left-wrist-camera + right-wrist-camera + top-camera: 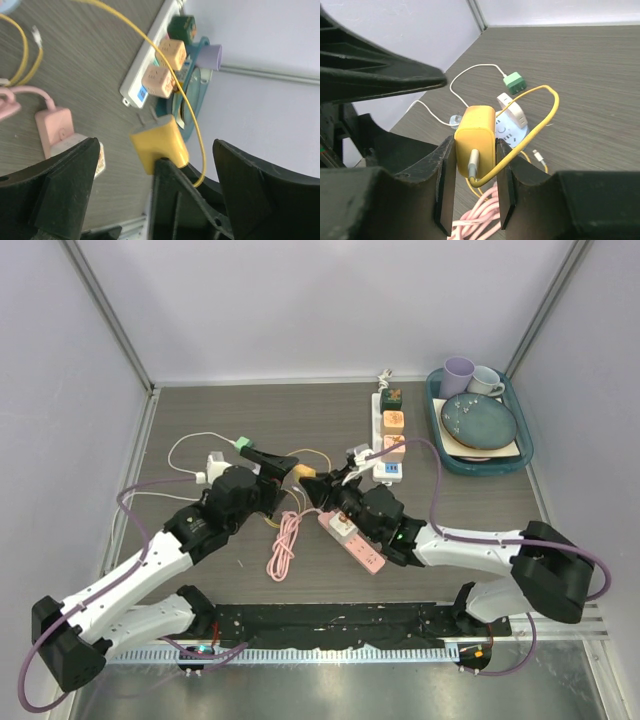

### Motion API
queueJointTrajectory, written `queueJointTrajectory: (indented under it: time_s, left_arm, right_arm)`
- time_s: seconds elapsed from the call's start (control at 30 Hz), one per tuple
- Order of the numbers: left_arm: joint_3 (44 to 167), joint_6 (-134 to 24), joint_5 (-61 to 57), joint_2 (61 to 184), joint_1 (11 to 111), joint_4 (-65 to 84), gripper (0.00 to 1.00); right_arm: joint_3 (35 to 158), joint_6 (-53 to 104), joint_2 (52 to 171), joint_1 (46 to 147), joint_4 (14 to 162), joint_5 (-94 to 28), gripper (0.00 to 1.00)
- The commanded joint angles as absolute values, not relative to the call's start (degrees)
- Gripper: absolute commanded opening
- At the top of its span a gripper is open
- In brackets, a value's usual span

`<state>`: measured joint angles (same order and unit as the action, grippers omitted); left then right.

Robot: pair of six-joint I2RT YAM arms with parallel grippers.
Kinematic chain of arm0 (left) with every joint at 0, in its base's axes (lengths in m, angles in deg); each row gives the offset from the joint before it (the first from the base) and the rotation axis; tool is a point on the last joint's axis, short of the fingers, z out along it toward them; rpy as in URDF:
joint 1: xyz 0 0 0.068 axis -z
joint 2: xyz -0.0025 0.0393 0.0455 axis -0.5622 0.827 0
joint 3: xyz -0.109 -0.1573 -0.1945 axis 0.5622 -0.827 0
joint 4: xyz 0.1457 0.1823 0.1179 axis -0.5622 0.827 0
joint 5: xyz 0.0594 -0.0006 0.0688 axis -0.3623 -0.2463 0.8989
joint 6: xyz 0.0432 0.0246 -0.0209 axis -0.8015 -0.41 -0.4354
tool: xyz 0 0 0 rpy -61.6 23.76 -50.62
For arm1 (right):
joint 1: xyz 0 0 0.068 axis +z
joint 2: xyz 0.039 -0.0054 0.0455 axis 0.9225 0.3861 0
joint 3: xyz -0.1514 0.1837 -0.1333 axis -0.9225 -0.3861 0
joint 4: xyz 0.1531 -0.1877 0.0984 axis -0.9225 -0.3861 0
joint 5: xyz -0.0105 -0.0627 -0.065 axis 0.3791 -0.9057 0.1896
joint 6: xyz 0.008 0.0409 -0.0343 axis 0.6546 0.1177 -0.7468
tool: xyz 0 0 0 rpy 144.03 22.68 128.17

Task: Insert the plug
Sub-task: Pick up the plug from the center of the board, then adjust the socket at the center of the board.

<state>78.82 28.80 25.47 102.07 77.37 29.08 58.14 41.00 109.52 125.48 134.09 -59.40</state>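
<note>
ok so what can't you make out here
Top view: yellow plug prongs, too small.
Right wrist view: prongs face away, hidden behind the plug body.
Left wrist view: white power strip sockets, covered by cube adapters.
Top view: pink power strip, partly under right arm.

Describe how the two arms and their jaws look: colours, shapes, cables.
The left arm and the right arm match. Each has smooth white link shells between bulky black joint housings and a black base. A lilac cable loops loosely outside each arm. The right arm shows a small green light. The jaws are matte black, broad and wedge-shaped, with flat inner faces.
</note>
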Motion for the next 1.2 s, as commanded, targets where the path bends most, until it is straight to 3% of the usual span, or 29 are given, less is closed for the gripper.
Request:
queueJointTrajectory:
  time_s: [0.0, 0.33, 0.57, 0.9, 1.17]
  left_arm:
    - [81.7, 18.5, 36.6, 98.6, 77.5, 34.8, 1.0]
    - [87.4, -11.4, 45.2, 98.9, 77.5, 42.8, 1.0]
    - [90.4, -28.3, 42.3, 101.8, 77.4, 39.8, 1.0]
    - [93.9, -49.8, 38.3, 105.7, 76.9, 38.1, 1.0]
    - [86.4, -51.6, 42.2, 101.9, 76.4, 33.2, 1.0]
  right_arm:
    - [61.6, 35.9, 102.8, 123.5, 125.4, -61.6, 0.01]
    - [68.1, 35.5, 94.1, 107.4, 90.8, -54.4, 0.01]
    - [70.4, 31.1, 91.1, 105.4, 71.7, -48.7, 0.01]
    - [71.8, 17.4, 89.0, 105.4, 60.5, -28.5, 0.01]
    - [76.3, 10.3, 93.2, 105.4, 53.8, -22.6, 0.01]
